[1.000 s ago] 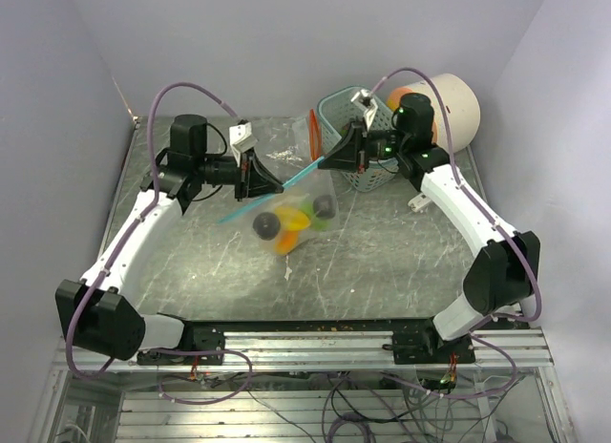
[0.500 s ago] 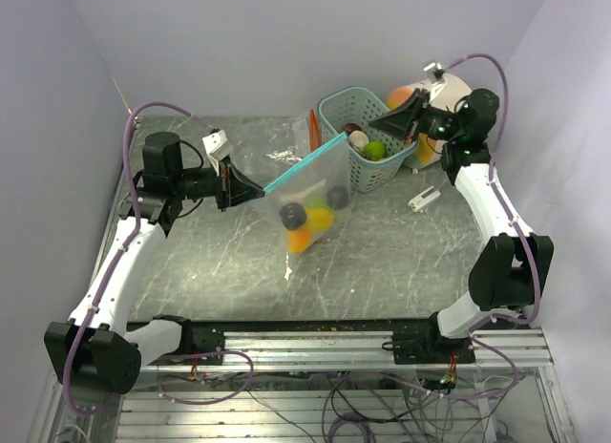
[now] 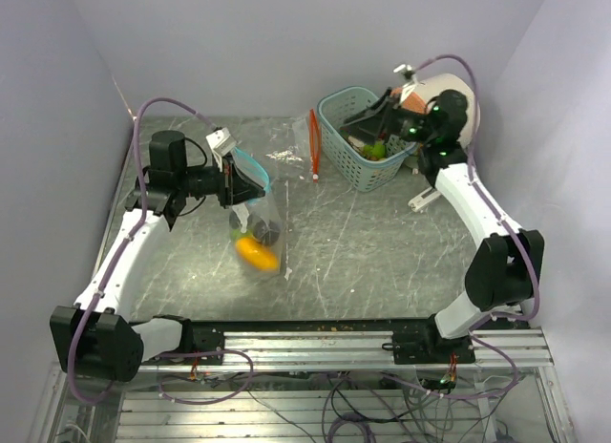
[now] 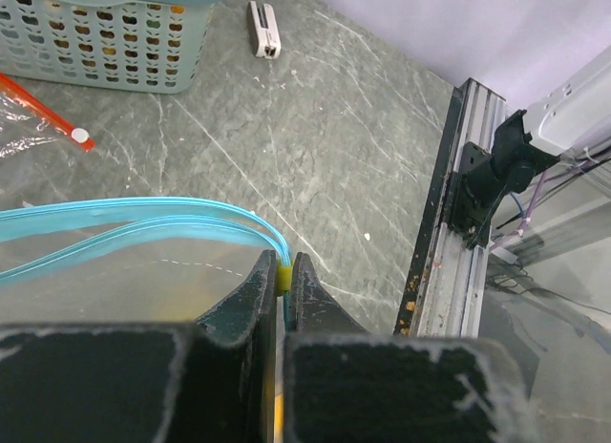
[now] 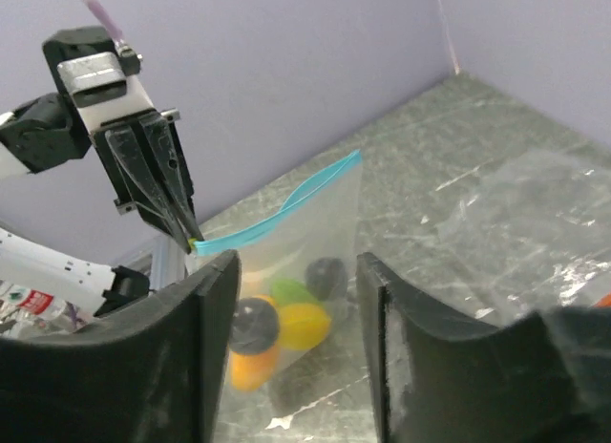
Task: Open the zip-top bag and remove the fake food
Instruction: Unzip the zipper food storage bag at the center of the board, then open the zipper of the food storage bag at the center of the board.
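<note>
The right arm has swung off the zip-top bag (image 3: 256, 223). Its right gripper (image 3: 363, 123) now hovers over the basket (image 3: 363, 174) with jaws apart and nothing between them. A second ago both grippers stretched the bag's blue zip strip (image 4: 143, 223) between them. Now the bag hangs well left of the basket from the left gripper (image 4: 284, 271) alone, which is pinched tight on the strip's end. In the left wrist view the strip splits into two lips, so the seal looks open and emptying seems the next step. The fake food (image 3: 258, 255) lies heaped in the bag's bottom, just under the left gripper and well apart from the right one at the basket.
</note>
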`<action>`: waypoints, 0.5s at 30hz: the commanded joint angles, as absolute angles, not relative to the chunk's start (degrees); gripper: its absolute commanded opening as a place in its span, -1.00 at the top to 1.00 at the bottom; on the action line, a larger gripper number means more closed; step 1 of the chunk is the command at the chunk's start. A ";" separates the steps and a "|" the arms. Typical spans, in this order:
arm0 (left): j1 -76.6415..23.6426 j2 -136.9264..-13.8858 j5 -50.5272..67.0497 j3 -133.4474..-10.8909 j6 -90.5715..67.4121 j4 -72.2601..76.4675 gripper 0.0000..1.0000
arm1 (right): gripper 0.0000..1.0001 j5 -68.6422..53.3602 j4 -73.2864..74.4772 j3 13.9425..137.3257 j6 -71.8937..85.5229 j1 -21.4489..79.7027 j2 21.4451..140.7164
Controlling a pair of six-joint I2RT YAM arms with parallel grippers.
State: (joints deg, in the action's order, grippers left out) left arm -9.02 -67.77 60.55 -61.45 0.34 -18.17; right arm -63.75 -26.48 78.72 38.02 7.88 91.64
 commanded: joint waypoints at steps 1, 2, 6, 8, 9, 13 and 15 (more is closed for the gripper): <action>-8.26 -68.07 60.31 -62.58 -0.51 -15.54 0.86 | -0.19 -51.03 -17.70 77.29 31.20 15.03 90.96; -8.26 -68.11 60.48 -62.50 -0.72 -15.30 0.86 | -0.28 -48.54 -19.49 75.97 33.30 16.38 91.25; -8.26 -68.53 61.89 -62.58 -1.13 -14.63 0.86 | -0.47 -40.91 -17.24 76.88 38.01 21.47 95.34; -8.28 -68.76 62.47 -62.50 -1.35 -14.11 0.86 | -0.52 -36.33 -9.75 81.59 36.17 24.18 98.24; -8.35 -68.92 62.71 -62.43 -1.51 -13.99 0.87 | -0.57 -34.32 -4.21 84.39 35.25 25.53 99.96; -8.35 -68.92 62.88 -61.90 -1.76 -13.54 0.86 | -0.63 -32.09 1.40 91.79 36.98 29.48 105.23; -8.36 -68.61 62.91 -61.19 -2.01 -12.78 0.86 | -0.64 -31.13 2.39 93.03 37.79 31.33 106.42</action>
State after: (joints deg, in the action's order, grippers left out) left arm -8.93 -68.93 60.90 -61.45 -1.26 -16.40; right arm -36.29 -4.47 88.95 36.45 27.92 104.75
